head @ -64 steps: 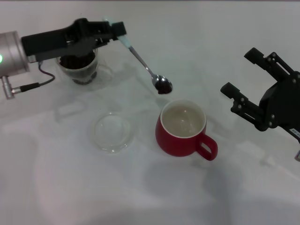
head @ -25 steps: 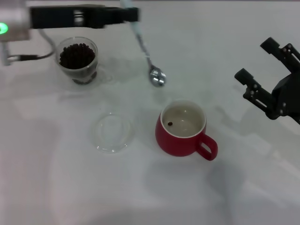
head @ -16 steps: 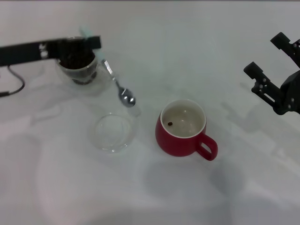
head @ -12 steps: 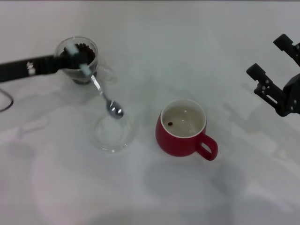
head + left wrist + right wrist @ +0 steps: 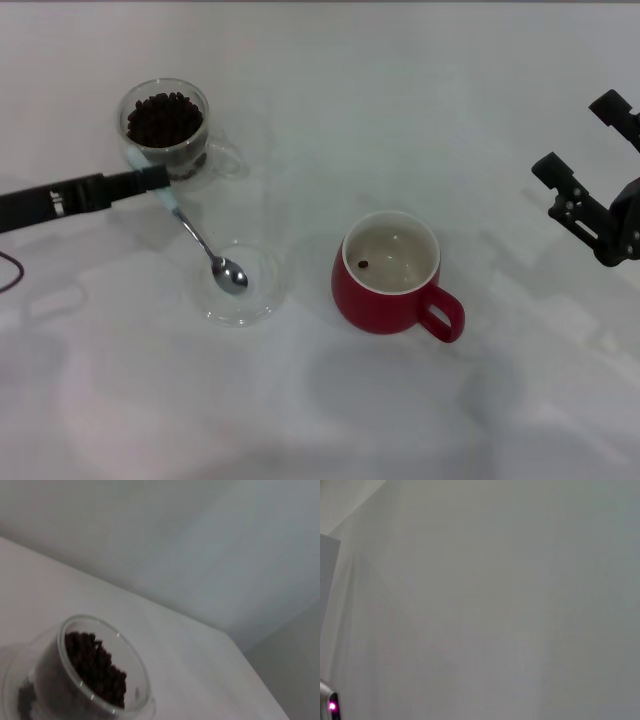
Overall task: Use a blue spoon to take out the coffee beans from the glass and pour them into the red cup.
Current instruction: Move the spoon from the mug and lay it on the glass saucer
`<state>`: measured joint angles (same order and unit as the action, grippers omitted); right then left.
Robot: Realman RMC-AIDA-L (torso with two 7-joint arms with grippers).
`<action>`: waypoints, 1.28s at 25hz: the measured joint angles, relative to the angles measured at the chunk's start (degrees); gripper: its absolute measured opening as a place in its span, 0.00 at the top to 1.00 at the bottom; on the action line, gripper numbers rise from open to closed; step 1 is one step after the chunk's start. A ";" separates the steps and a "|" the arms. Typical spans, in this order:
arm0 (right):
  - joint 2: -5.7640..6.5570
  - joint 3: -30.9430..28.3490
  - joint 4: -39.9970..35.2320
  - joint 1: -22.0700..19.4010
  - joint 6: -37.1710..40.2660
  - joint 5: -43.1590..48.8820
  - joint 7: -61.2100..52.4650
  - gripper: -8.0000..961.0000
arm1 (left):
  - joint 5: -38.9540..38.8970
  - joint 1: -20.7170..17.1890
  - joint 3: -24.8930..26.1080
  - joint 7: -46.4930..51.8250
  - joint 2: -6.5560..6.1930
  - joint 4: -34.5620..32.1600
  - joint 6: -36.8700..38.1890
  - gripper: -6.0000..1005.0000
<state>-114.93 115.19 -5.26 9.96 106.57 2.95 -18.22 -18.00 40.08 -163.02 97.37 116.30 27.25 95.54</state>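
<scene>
A: What shows from the head?
B: My left gripper [image 5: 158,180] clamps the blue spoon [image 5: 205,248], its bowl over a saucer [image 5: 262,300], likely parking it. One bean lies in the red cup [image 5: 385,300]. My right gripper [image 5: 585,205] idles, fingers apart.
A: Left wrist?
B: The glass [image 5: 75,675], with coffee beans [image 5: 97,667] inside.

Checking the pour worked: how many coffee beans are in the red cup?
1: a single coffee bean lies on the cream inside of the red cup, toward its left wall. None looks hidden.
</scene>
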 joint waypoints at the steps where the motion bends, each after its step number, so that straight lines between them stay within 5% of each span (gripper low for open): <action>1: -0.02 0.06 0.00 -0.02 0.06 0.06 0.00 0.17 | 0.38 -0.04 -0.02 0.21 0.29 -0.05 -0.44 0.87; 14: -0.12 0.39 -0.01 -0.12 0.62 0.00 -0.12 0.17 | 1.02 -1.22 0.03 1.83 1.25 -3.17 -5.11 0.87; 32: -0.04 -0.06 0.02 0.17 -0.82 -0.32 -1.27 0.17 | -8.94 -4.09 0.07 -1.09 -1.89 1.04 -1.64 0.87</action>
<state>-114.97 115.13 -5.24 10.13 105.74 2.63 -19.49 -26.94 35.98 -162.95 96.27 114.41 28.29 93.90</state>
